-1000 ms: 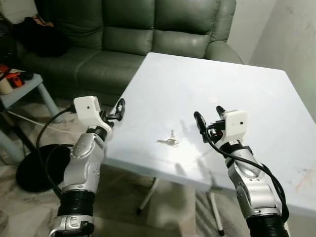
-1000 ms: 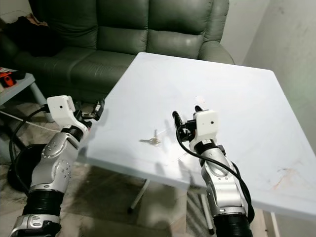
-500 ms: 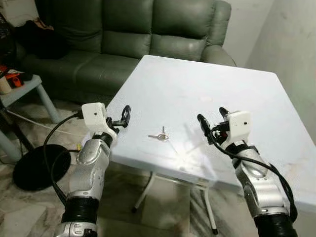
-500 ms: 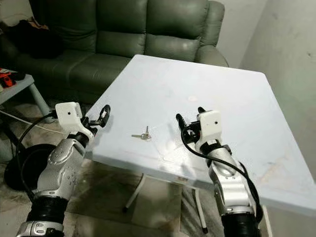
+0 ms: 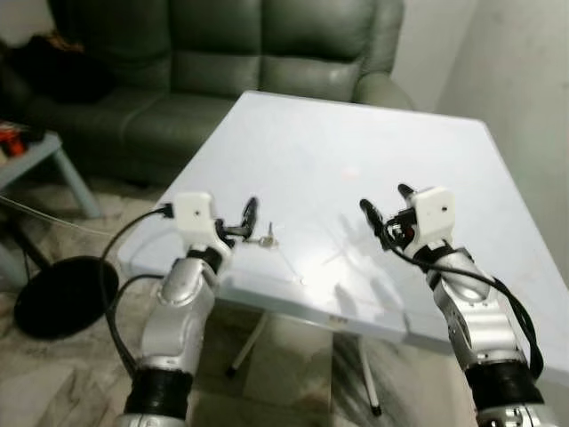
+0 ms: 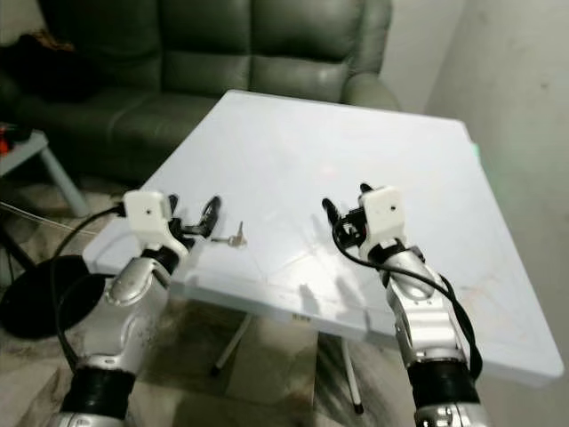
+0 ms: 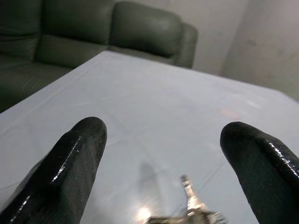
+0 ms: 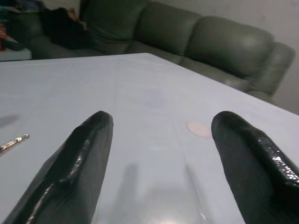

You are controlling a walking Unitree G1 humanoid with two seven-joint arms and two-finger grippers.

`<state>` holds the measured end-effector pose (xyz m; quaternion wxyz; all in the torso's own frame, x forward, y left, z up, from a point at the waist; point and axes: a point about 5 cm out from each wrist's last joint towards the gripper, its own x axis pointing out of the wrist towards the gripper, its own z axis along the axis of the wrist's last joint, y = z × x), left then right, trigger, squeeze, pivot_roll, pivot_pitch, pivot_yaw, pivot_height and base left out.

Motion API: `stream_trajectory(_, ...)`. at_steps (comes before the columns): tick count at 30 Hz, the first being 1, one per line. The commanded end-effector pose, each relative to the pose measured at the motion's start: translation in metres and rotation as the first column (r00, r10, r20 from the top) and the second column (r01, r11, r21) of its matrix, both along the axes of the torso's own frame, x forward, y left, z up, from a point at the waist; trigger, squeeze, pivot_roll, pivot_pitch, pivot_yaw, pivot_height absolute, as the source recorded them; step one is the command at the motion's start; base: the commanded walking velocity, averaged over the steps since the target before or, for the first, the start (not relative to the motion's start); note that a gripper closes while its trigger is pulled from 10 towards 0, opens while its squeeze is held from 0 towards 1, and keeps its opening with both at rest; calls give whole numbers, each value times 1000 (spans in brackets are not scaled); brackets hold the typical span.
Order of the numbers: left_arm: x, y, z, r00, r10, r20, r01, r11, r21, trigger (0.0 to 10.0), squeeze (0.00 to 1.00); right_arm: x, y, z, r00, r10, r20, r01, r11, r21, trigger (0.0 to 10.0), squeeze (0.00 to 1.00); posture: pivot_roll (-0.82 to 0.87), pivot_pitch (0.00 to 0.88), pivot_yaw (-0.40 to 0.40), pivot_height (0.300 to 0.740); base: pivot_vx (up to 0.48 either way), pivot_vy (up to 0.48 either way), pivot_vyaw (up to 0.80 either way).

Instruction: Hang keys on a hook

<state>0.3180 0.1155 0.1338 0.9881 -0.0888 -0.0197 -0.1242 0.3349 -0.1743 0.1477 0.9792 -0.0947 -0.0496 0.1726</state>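
Note:
A small bunch of silver keys lies flat on the white table near its front left edge. My left gripper hovers open over that edge, just left of the keys and pointing at them. The keys lie low between its two black fingers in the left wrist view, a short way ahead. Farther right, my right gripper is held open above the table with nothing in it. A key tip shows off to its side in the right wrist view. I see no hook.
A dark green sofa stands behind the table. A black round base with a cable lies on the floor at the left, beside a low side table. A pale wall runs along the right. A faint pink spot marks the tabletop.
The camera has shifted, so the whole scene sits differently. My left gripper has come in from beside the table to just left of the keys. The keys have not moved on the table.

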Motion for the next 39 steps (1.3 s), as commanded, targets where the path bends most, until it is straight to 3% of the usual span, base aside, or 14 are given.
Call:
stream_trajectory(1,-2,0,5,1000,-6,24,5,1000,17,10000,0,5,0,9,999,13,32,-13,1000,-12,10000,0,27,14,-55,740,0,0,0)
stream_trajectory(13,1,11,8,999,31,18,-31,999,-16,10000,0,4,3,6,999,19,38,-19,1000,-5,10000,0,29,21,-52,740,0,0,0)
stream_trajectory(28,1,10,9,1000,26,14,-25,999,-22,10000,0,6,-1,8,999,18,51,-17,1000,-13,10000,0,25,24,-48,740,0,0,0)
stream_trajectory(39,-21,-15,-3,998,-58,-16,58,998,-8,10000,0,13,7,7,997,72,33,-70,996,-53,10000,0,38,53,-59,740,0,0,0)
